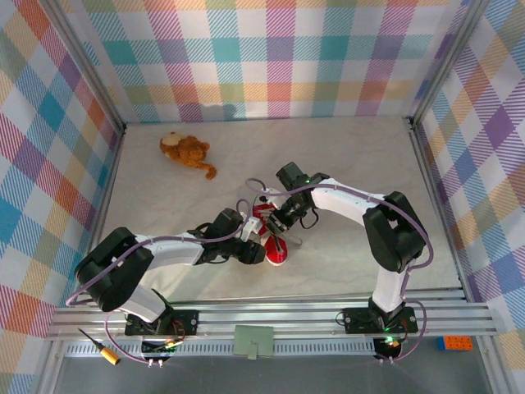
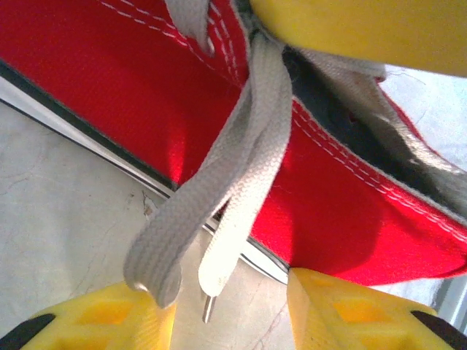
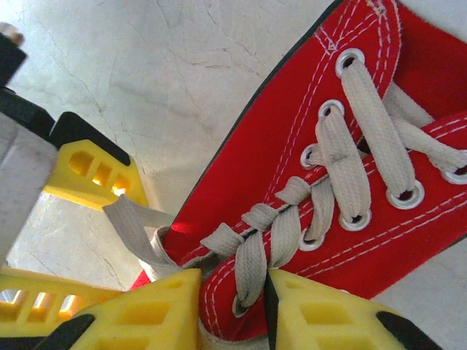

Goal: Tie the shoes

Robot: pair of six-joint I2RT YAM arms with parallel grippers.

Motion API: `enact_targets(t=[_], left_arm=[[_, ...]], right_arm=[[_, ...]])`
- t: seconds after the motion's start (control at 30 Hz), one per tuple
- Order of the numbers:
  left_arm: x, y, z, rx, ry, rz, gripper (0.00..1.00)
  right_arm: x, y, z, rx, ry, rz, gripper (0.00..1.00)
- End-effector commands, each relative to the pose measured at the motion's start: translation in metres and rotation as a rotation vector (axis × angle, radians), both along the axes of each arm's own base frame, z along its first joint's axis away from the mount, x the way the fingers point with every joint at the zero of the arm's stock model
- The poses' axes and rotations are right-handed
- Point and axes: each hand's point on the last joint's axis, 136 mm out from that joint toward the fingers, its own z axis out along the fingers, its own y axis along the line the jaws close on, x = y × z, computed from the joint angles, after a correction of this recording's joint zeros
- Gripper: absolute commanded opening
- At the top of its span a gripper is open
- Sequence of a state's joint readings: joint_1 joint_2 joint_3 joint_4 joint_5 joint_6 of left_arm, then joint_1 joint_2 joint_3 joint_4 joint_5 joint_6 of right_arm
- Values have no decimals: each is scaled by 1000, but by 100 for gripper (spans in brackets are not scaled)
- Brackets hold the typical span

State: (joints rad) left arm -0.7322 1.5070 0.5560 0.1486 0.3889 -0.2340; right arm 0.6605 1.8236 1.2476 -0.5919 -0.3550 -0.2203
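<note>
Little red sneaker [image 1: 277, 251] sits near the middle of the table [image 1: 164, 197], light and floppy, soft laces [image 2: 241, 168] probably slippery, so I'd grab the ends: left pincer [image 2: 226, 292] is spread around one, right pincer [image 3: 235, 281] hugs a strand, can't tell if it's gripping.

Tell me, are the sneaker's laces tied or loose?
Loose. One lace end and a folded loop hang free over the red side of the sneaker, not knotted together.

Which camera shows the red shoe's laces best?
Right wrist: the laces cross through the eyelets up close. Left wrist shows one loose lace end and a folded loop; from the top external view, the shoe looks small.
</note>
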Motion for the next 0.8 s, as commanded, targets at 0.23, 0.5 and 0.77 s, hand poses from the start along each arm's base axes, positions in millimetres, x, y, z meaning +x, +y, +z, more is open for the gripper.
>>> enact_targets(t=[0.23,0.5,0.77], left_arm=[[2,-7,1,-9,-12,-5,0],[-9,11,6,32,-21,13,0],[-17,21,6,40,-12,24,0]], right_arm=[[5,-2,-3,-24,-12,-12,26],[9,-8,-9,-69,-31,-24,24],[10,-13,-15,-97,-36,-37,24]])
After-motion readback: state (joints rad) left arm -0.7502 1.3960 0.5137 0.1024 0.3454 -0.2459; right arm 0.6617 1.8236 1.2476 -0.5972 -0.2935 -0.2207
